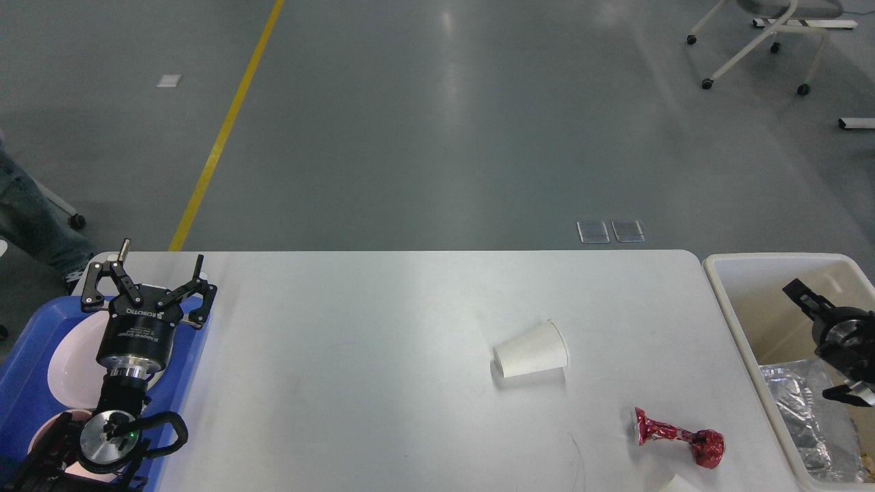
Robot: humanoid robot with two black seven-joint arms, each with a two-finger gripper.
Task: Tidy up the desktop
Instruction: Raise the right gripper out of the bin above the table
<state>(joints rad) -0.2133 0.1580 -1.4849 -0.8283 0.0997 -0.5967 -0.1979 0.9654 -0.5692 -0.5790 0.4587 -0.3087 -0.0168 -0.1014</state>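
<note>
Currently L arm comes up from lower-left corner, wrist upright over the blue tray (27, 355); left tool (148, 285) points away from cam toward far edge, both fingers splayed wide, nothing between them, touching nothing. White dish (72, 359) sits in tray under the wrist.

R arm enters at right edge, over the cream bin (728, 301). Right tool (813, 307) seen mostly side-on and dark; one finger sticks up-left, the other hard to separate, so can't tell how far apart they stand. Nothing visibly held. Crumpled foil (803, 403) lies in bin below it, apart from the tool.

White surface (355, 342) spans mid frame, tray at its L end, bin just beside its R end. On it: white paper cup (532, 349) tipped on its side, right of ctr; red foil wrapper (677, 435), twisted, nearer the front-right, well apart from cup. Small pale scrap (677, 484) at bottom edge, cut off by frame.
</note>
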